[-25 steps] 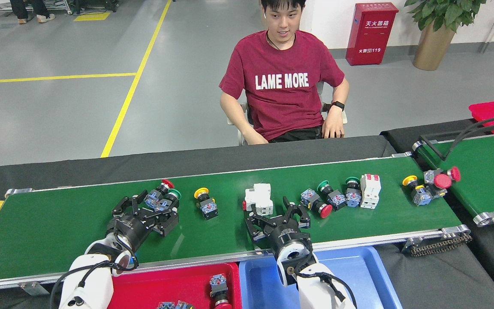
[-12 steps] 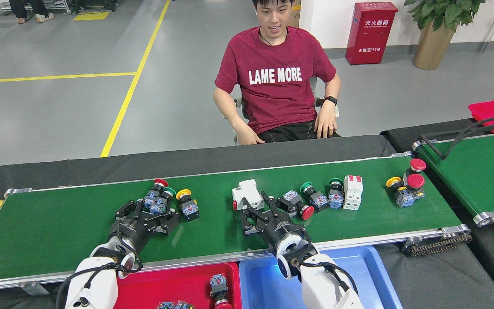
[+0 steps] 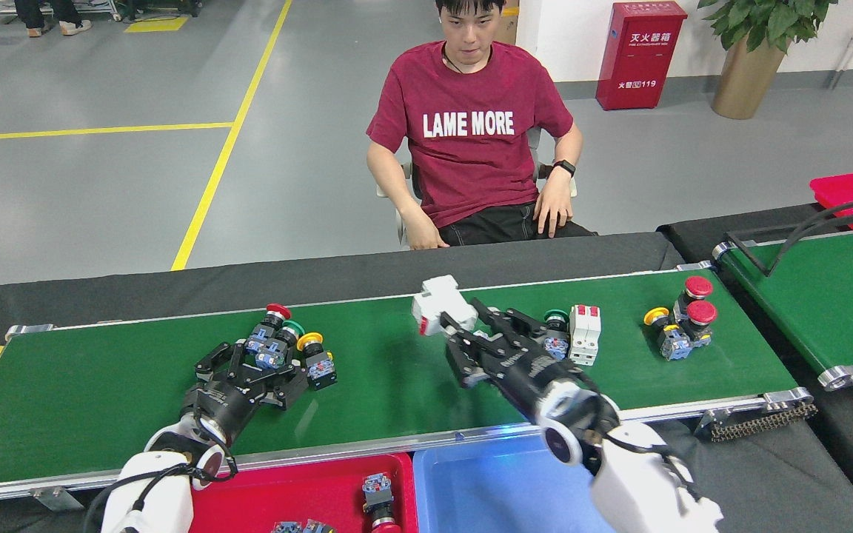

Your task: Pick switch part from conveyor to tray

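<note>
The conveyor [image 3: 397, 377] is a long green belt with silver rails running across the view. My right gripper [image 3: 460, 323] is shut on a white switch part [image 3: 437, 297] and holds it tilted above the belt's far side. My left gripper [image 3: 252, 369] is shut low over the belt on a cluster of push-button parts [image 3: 278, 344] with red, green and yellow caps. A red tray [image 3: 300, 492] and a blue tray [image 3: 486, 488] lie below the belt's near rail. The red tray holds a few button parts [image 3: 376, 492].
More parts lie on the belt's right half: a white breaker with red levers [image 3: 584, 333], a green-capped button [image 3: 556, 323], and a yellow and red button group [image 3: 682, 318]. A person in a red shirt [image 3: 471, 148] sits behind the belt. A second green belt [image 3: 841, 296] stands at right.
My right gripper has shut on the white switch part and lifted it off the belt. The belt has carried the other parts leftward. My left gripper has shut but barely moved.
</note>
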Controlling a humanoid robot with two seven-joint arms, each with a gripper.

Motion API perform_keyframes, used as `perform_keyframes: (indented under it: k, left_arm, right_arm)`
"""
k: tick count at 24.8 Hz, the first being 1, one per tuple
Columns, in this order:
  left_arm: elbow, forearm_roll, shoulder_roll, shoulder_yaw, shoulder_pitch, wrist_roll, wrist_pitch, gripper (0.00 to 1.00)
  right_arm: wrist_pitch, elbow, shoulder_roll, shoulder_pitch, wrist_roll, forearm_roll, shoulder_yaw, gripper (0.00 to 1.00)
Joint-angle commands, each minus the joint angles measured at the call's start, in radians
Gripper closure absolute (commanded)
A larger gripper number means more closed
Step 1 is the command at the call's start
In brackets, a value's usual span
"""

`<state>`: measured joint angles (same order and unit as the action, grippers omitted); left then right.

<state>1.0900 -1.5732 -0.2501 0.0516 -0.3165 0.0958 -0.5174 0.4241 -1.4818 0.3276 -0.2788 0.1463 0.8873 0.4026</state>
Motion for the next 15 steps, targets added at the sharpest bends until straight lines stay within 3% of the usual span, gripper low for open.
perform_keyframes:
  k: [1, 4, 6, 8, 9, 10, 12, 13, 14, 15]
  left_arm:
    - [0.103, 0.048, -0.063, -0.019, 0.057, 0.01, -0.124, 0.92]
    - [0.301, 0.147, -0.133, -0.059, 0.243, 0.001, -0.246, 0.92]
    - [0.424, 0.162, -0.149, -0.081, 0.366, -0.001, -0.268, 0.91]
    - [0.551, 0.165, -0.143, -0.111, 0.494, -0.001, -0.268, 0.82]
    - [0.607, 0.164, -0.132, -0.119, 0.551, -0.005, -0.268, 0.73]
    - [0.65, 0.164, -0.126, -0.121, 0.599, -0.019, -0.268, 0.56]
    - [0.677, 0.16, -0.077, -0.121, 0.637, -0.051, -0.268, 0.01]
    - [0.677, 0.16, -0.041, -0.121, 0.642, -0.053, -0.268, 0.0]
    - [0.673, 0.159, -0.02, -0.121, 0.642, -0.053, -0.268, 0.0]
    - [0.67, 0.16, -0.017, -0.127, 0.642, -0.053, -0.268, 0.0]
  right_arm:
    - [0.248, -0.049, 0.034, 0.062, -0.001, -0.039, -0.119, 0.94]
    - [0.361, -0.094, 0.056, 0.21, 0.006, -0.039, -0.28, 0.93]
    - [0.361, -0.095, 0.08, 0.28, 0.006, -0.041, -0.335, 0.93]
    - [0.361, -0.095, 0.079, 0.357, 0.006, -0.037, -0.395, 0.92]
    - [0.361, -0.095, 0.076, 0.383, 0.009, -0.036, -0.418, 0.92]
    - [0.361, -0.095, 0.076, 0.403, 0.009, -0.034, -0.433, 0.91]
    - [0.361, -0.097, 0.076, 0.438, 0.009, -0.019, -0.452, 0.9]
    - [0.361, -0.1, 0.073, 0.451, 0.009, 0.001, -0.465, 0.85]
    - [0.361, -0.101, 0.061, 0.46, 0.01, 0.021, -0.484, 0.63]
    - [0.361, -0.101, 0.044, 0.461, 0.01, 0.035, -0.498, 0.25]
